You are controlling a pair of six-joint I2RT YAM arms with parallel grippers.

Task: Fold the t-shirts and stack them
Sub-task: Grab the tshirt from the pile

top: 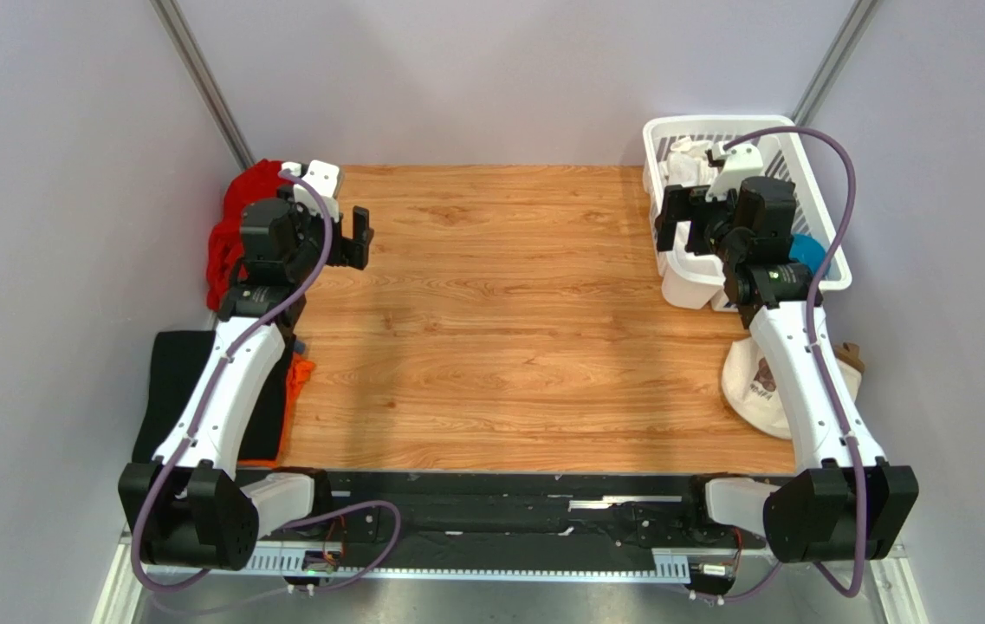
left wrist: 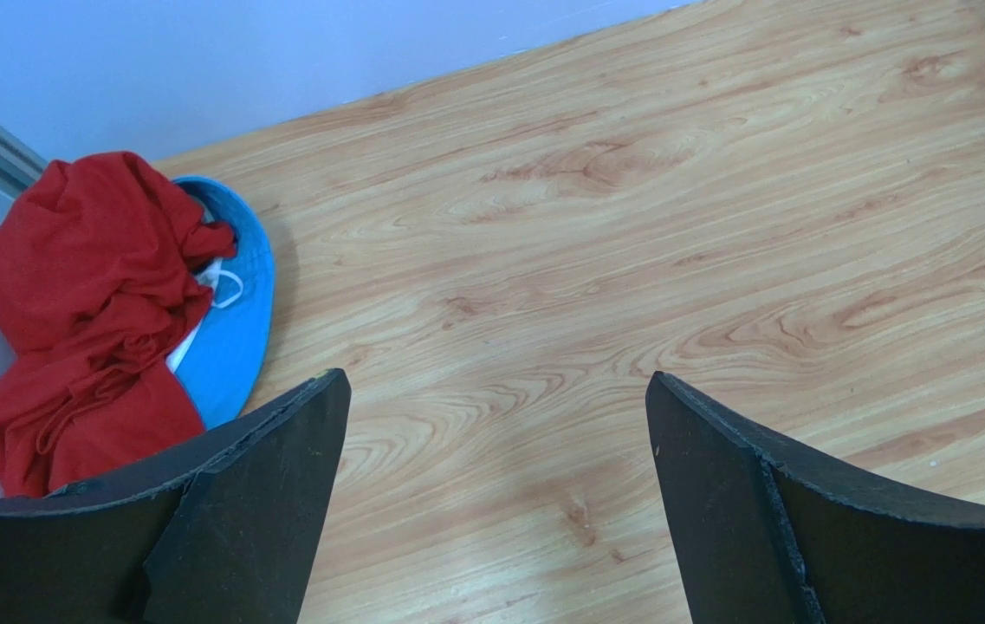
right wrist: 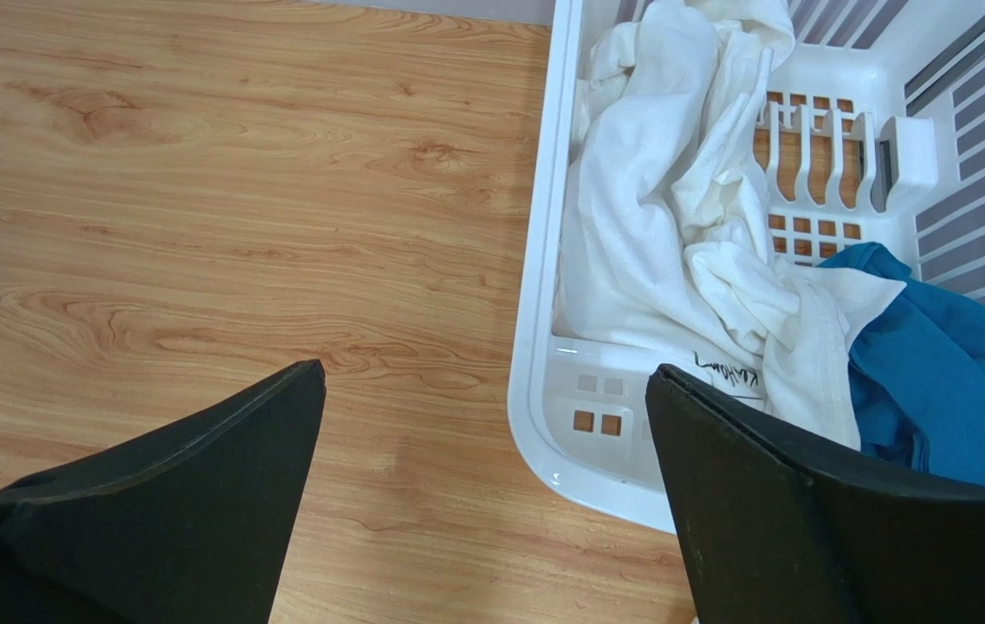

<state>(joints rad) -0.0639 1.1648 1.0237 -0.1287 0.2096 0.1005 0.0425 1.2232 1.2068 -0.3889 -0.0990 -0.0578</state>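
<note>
White t-shirt (right wrist: 647, 221) lies crumpled in basket (right wrist: 534, 325), upper right; fetching step: both arms' jaws spread, empty; right arm (top: 803, 358) likely must lower and pinch it

Smooth wood table (top: 510, 325), plastic basket (right wrist: 536, 260)

you see a red t-shirt (left wrist: 81, 299), a bright blue cloth (left wrist: 235, 332), a white t-shirt (right wrist: 641, 221), a teal t-shirt (right wrist: 953, 377), a white slotted basket (right wrist: 539, 260) and a light wood-grain table (top: 497, 312).

T-shirts (right wrist: 647, 234) in basket (right wrist: 531, 325), far right
</note>
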